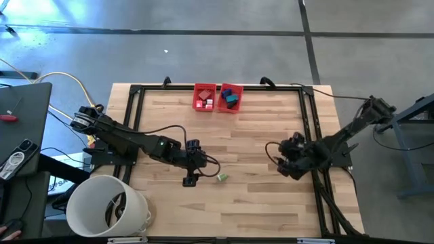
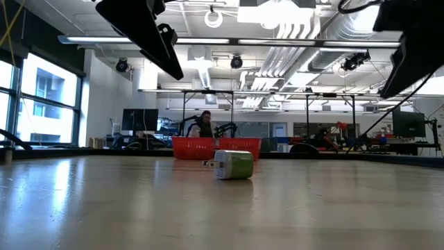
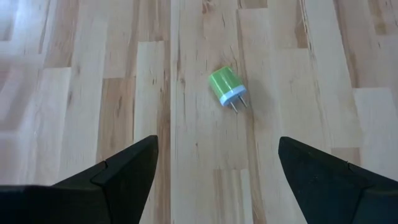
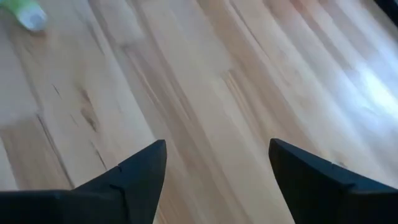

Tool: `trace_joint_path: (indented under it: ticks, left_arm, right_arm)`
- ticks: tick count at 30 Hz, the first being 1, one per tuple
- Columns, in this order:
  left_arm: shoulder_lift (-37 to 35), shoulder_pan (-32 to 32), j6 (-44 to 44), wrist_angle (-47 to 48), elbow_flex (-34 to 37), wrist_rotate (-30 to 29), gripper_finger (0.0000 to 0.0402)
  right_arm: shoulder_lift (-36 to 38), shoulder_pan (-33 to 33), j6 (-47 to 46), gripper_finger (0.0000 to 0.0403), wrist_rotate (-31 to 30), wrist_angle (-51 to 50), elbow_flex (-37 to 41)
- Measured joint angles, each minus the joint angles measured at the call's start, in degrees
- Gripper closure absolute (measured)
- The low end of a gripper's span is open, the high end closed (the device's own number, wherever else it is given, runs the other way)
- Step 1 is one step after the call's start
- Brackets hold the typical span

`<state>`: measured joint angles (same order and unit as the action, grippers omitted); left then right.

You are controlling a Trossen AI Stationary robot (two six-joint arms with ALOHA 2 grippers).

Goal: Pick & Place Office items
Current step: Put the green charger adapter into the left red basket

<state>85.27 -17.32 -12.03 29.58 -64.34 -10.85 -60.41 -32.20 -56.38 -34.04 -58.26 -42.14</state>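
One office item, a small green piece with a white end and two metal prongs, lies on its side on the wooden table, left of centre. My left gripper hovers open just left of it, nothing between its fingers. My right gripper hangs open over bare wood at the table's right half; the green piece shows far off in its wrist view. Two red bins at the far edge hold more small coloured pieces.
A big white bucket stands on the table's near left corner. A black frame runs along the table's edges. In the low view the red bins stand behind the green piece, and a person sits far back in the room.
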Motion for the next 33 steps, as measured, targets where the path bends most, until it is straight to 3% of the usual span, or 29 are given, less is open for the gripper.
trace_joint_path:
  ticks: [3, 6, 10, 13, 20, 33]
  left_arm:
    - [0.00, 0.00, 0.00, -0.01, 0.00, 0.02, 0.0078]
    - [0.00, 0.00, -0.23, -0.03, 0.00, 0.02, 0.0078]
    - [0.00, 0.00, -1.75, -0.11, 0.00, 0.02, 0.0078]
    - [0.02, 0.00, -1.83, -0.39, 0.00, 0.03, 0.0078]
    - [0.03, 0.00, -2.89, -0.52, 0.00, 0.04, 0.0078]
    - [0.07, 0.00, -1.95, -1.57, 0.00, 0.04, 0.0078]
  right_arm:
    - [0.51, -1.65, 2.32, 0.0133, -5.42, 14.98, 6.95]
    - [-0.04, -1.45, 11.55, 0.0133, -7.48, 32.84, 13.18]
    - [-2.41, 0.65, 23.58, 0.0133, -4.56, 54.26, 20.91]
    - [-4.77, 3.26, 26.54, 0.0133, -0.37, 65.74, 25.25]
    - [-12.71, 9.86, 26.24, 0.0133, 5.44, 76.72, 28.60]
    - [-26.06, 14.05, 27.65, 0.0133, 5.70, 90.87, 28.62]
